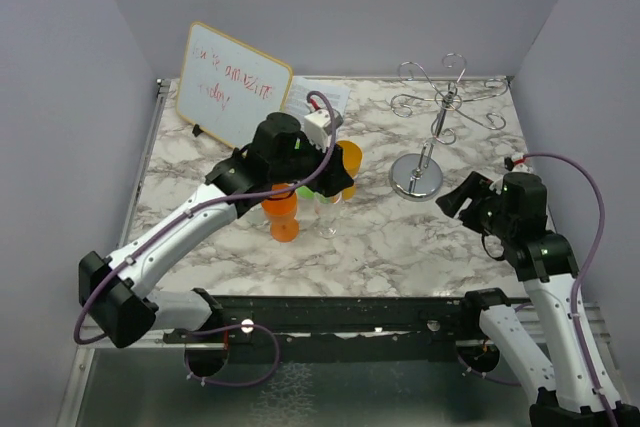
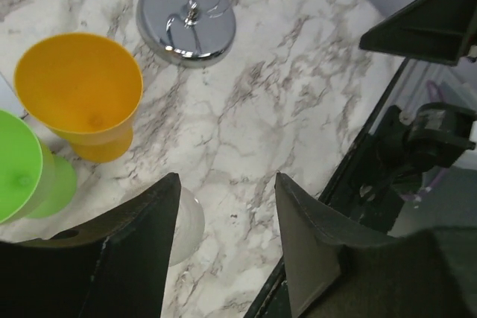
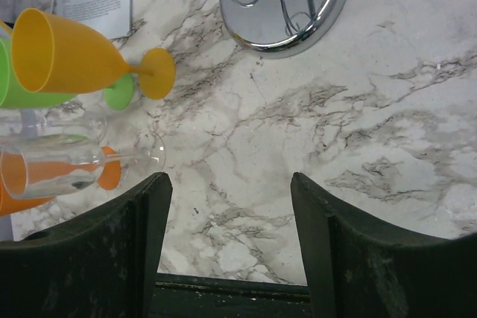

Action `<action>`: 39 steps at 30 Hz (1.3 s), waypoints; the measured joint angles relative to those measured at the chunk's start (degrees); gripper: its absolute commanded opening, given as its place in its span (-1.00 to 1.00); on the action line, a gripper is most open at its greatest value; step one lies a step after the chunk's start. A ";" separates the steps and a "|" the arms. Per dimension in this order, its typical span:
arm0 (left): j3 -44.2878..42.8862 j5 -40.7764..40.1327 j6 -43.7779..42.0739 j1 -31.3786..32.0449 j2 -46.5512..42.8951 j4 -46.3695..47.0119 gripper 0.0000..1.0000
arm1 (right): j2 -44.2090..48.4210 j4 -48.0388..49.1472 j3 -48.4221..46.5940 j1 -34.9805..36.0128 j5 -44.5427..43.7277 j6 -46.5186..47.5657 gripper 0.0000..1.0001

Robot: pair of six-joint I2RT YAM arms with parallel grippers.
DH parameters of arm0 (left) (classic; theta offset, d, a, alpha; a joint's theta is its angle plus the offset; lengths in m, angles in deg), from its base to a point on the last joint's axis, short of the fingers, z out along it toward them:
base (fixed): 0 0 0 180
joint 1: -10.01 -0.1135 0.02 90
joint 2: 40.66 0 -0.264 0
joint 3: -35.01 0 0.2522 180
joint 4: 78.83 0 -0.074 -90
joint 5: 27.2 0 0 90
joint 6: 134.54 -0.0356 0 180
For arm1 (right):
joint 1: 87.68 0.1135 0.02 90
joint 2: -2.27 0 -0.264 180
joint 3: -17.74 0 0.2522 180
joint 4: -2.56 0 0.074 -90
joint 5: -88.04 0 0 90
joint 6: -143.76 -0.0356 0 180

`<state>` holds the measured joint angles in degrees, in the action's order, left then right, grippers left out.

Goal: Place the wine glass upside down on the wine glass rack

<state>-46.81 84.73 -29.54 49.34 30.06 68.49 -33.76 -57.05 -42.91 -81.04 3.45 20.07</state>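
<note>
A clear wine glass (image 1: pixel 328 215) stands upright in a cluster with an orange glass (image 1: pixel 282 213), a green one (image 2: pixel 22 173) and a yellow one (image 2: pixel 78 91). My left gripper (image 1: pixel 338 185) hovers over this cluster. In the left wrist view its jaws (image 2: pixel 227 180) stand open over marble, with the clear glass (image 2: pixel 188 225) just inside the left finger. The chrome wine glass rack (image 1: pixel 432 125) stands at the back right on its disc base (image 2: pixel 186 20). My right gripper (image 3: pixel 229 178) is open and empty, near the rack base (image 3: pixel 291 5), with the clear glass (image 3: pixel 59 167) off to its left.
A small whiteboard (image 1: pixel 232 82) leans at the back left, with a printed sheet (image 1: pixel 322 95) beside it. The black rail (image 1: pixel 350 312) runs along the near table edge. Grey walls close in on both sides.
</note>
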 measured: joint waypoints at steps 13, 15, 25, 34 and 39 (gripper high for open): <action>-4.48 -10.01 -3.96 4.85 10.38 -14.32 -0.24 | -3.45 3.10 4.98 0.00 -0.04 -2.29 0.40; -5.14 -10.05 -4.13 5.07 11.23 -14.86 -0.19 | -3.74 3.54 4.98 0.00 -0.04 -2.29 0.40; -6.10 -13.62 -5.53 8.04 15.30 -18.12 -0.73 | -5.18 5.40 6.29 0.00 0.07 -3.37 0.42; -8.07 -18.86 -5.86 11.17 16.59 -20.22 -1.00 | -7.08 10.49 12.33 0.00 5.55 -12.85 0.42; -4.66 -15.74 -3.13 13.75 14.29 -13.35 -1.00 | -7.04 11.45 13.88 0.00 8.17 -23.82 0.42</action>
<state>-51.46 69.00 -32.66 63.09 44.35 55.14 -40.79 -45.59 -29.03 -81.04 11.63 -3.75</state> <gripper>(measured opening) 0.057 0.709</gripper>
